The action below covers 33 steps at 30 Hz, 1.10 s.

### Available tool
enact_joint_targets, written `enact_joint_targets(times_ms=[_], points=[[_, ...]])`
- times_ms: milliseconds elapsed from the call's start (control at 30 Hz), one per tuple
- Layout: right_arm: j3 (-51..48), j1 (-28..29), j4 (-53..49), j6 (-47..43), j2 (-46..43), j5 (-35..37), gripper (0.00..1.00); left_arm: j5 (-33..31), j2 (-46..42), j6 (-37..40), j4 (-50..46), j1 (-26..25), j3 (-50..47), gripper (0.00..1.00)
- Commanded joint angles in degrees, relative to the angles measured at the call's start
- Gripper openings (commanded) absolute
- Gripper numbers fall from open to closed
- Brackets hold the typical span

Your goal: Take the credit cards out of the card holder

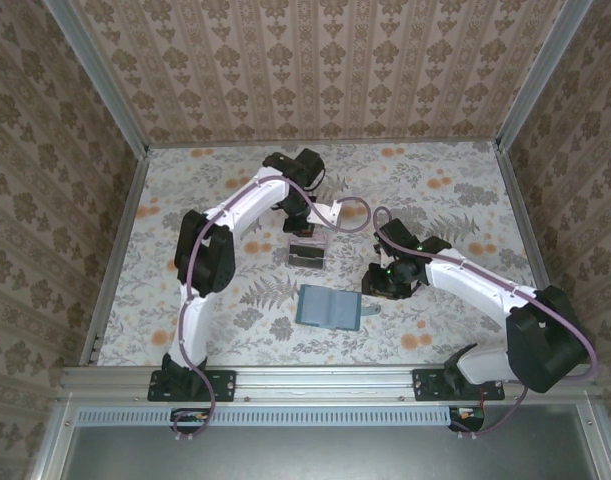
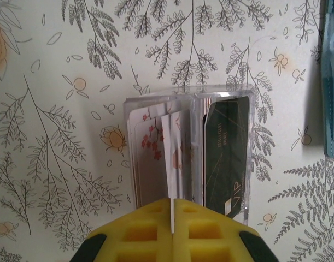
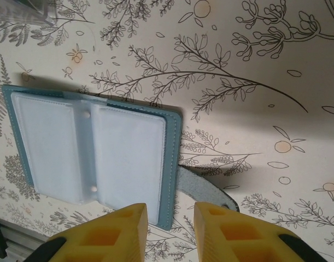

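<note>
Card holder [image 1: 328, 308] lies open and flat on the table [image 1: 455, 210], its two blue-grey panels facing up and its strap [image 3: 207, 188] out to one side. Right gripper [image 3: 171, 214] hangs just above the strap side of it, fingers apart, holding nothing. Left gripper [image 2: 172, 218] is closed at the clear tray [image 2: 221, 91], and it seems to pinch the edge of a pale card [image 2: 177, 153] that leans inside. A dark card [image 2: 227, 153] stands in the tray beside it.

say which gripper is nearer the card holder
Right. The right gripper hovers at the strap edge of the card holder; the left gripper is farther, by the clear tray.
</note>
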Motion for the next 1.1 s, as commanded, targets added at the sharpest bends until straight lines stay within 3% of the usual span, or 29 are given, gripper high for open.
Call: enact_joint_targets(times_ms=[0,233,600,900,1067], points=[[-0.4,-0.3,0.4,-0.3,1.1,-0.2,0.29,-0.4,1.1,1.1,-3.7,0.5,2.2,0.00],[0.3,-0.5,0.0,-0.6,1.5,-0.3,0.29,-0.9,2.0,0.6,-4.6,0.2,5.1,0.21],[-0.4,-0.8,-0.6,-0.7,-0.8,0.9,0.30,-3.4,-1.6,-2.8,-0.6,0.0,3.5,0.27],[-2.1,-0.9,1.9,0.0,-1.1,-0.3,0.32,-3.4,-13.3,-17.2,17.0,-0.1,-13.5,0.40],[-2.2,-1.5,2.5,-1.7,0.6,1.2,0.40,-6.4,-20.5,-26.7,27.6,0.2,-25.6,0.52]])
